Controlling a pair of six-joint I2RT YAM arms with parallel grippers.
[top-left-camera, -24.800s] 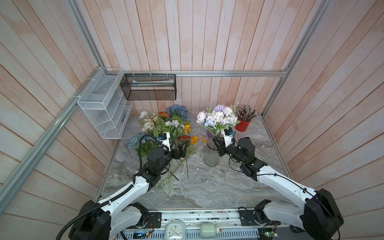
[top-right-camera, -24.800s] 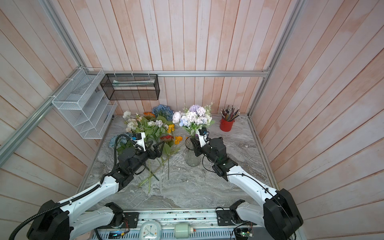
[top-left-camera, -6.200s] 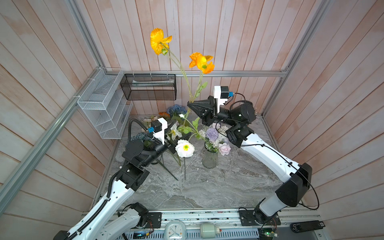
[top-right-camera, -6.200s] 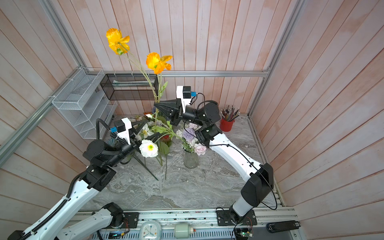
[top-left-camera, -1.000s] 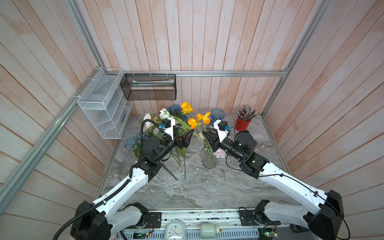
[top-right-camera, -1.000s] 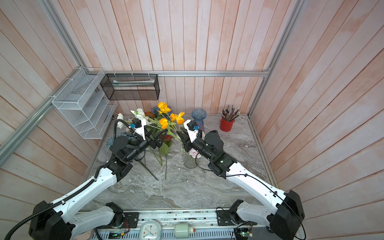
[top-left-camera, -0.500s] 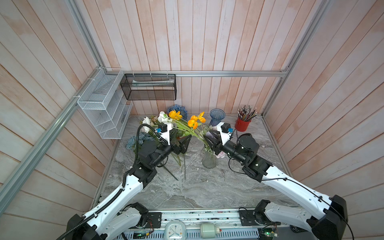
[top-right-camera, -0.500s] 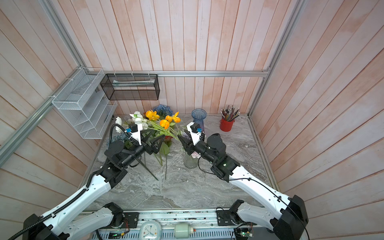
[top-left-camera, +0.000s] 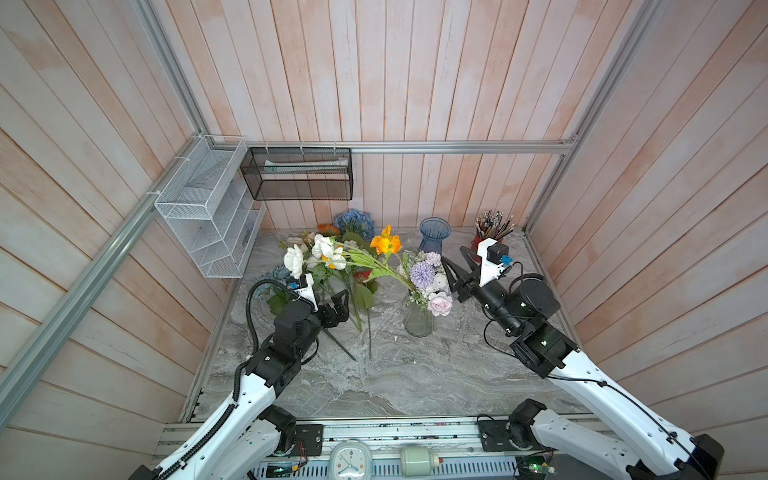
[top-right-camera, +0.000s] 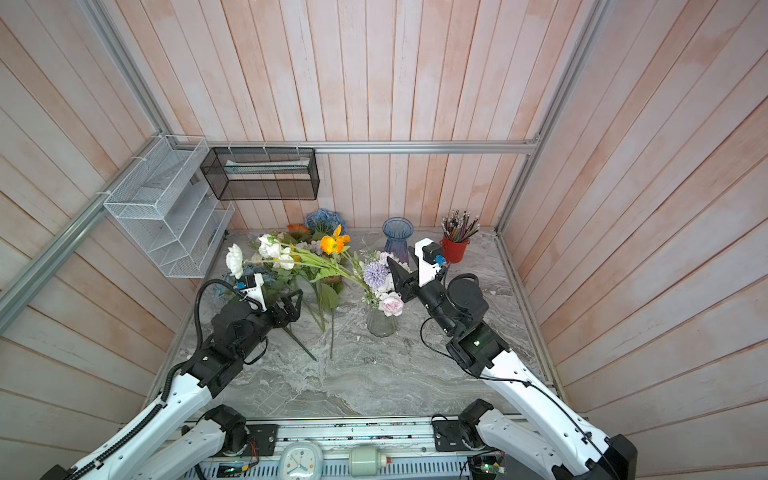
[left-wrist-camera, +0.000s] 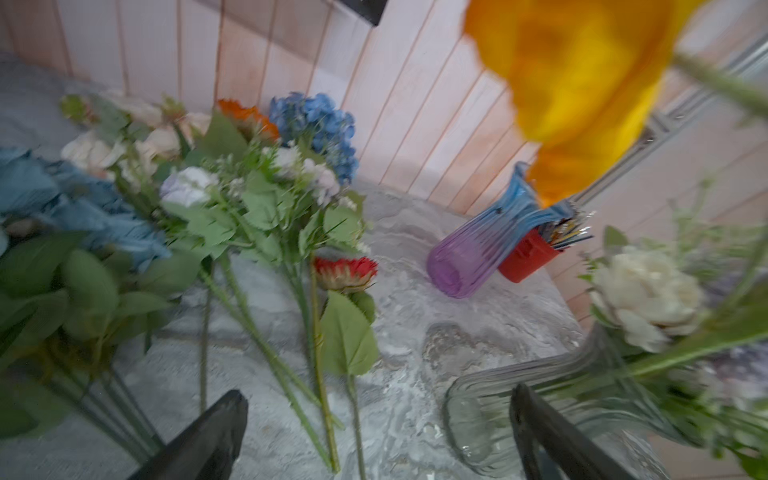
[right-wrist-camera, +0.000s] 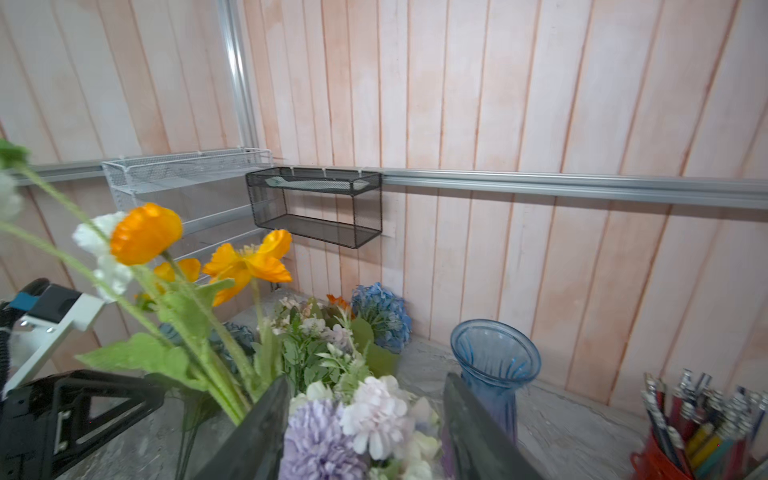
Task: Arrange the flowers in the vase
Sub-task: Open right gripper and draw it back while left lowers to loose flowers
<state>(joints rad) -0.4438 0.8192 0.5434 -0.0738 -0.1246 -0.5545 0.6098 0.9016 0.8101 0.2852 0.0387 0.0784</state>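
Two arms [top-left-camera: 286, 332] [top-left-camera: 515, 305] angle inward, flanking the vase [top-left-camera: 419, 322].

Left wrist view: orange poppy [left-wrist-camera: 582, 83] was heavily blurred, cropped by frame edge; clear vase [left-wrist-camera: 540, 415] was smeared, outline uncertain. Right wrist view: red pot [right-wrist-camera: 656, 461] was mostly cropped at corner.

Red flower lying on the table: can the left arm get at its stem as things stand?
Probably yes. The left gripper is open and empty close by; the red flower has its stem lying bare on the table, though other stems lie close alongside.
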